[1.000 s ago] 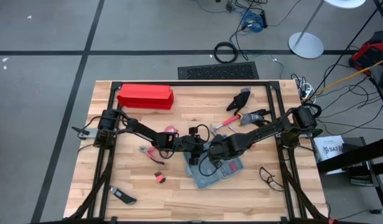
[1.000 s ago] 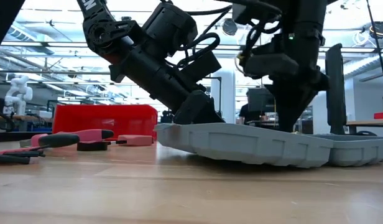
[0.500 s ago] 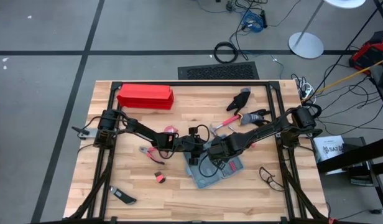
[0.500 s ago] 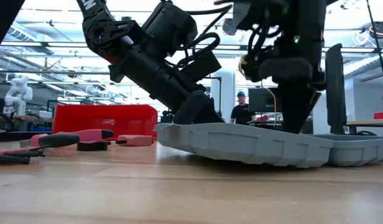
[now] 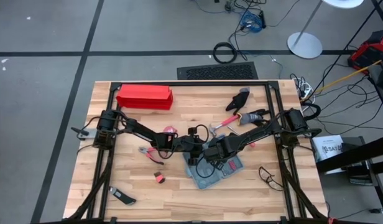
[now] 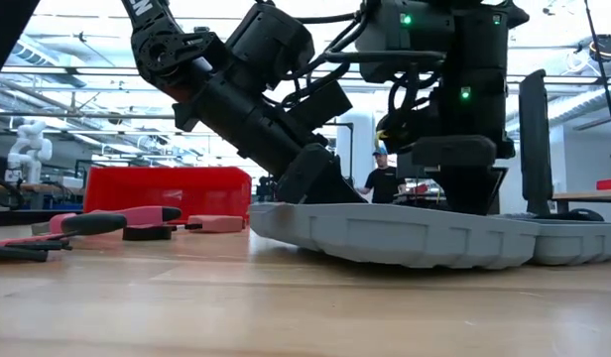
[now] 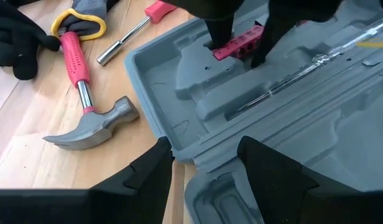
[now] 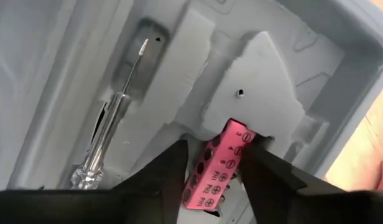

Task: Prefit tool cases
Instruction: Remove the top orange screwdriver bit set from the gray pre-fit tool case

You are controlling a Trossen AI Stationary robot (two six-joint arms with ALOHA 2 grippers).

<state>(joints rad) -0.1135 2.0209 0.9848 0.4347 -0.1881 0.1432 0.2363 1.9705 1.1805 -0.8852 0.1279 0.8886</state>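
Tool case [image 7: 291,118] open; right end effector [image 8: 216,163] parted, straddling half-hidden pink bit holder [image 8: 217,163]; left end effector [image 7: 204,165] open, empty.

overhead, table-level, two close wrist views

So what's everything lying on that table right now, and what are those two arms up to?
Tool case: one, blue-grey, open, table centre.
Bit holder: one, pink, in a case recess.
Screwdriver: one, clear handle, lying in the case.
Hammer: one, red handle, beside the case.
Box: one, red, far left of the table.
Gloves: dark, far side.
Pliers: one, red-handled, left of the case.
Left pincer: open, at the case edge.
Right pincer: either side of the bit holder.
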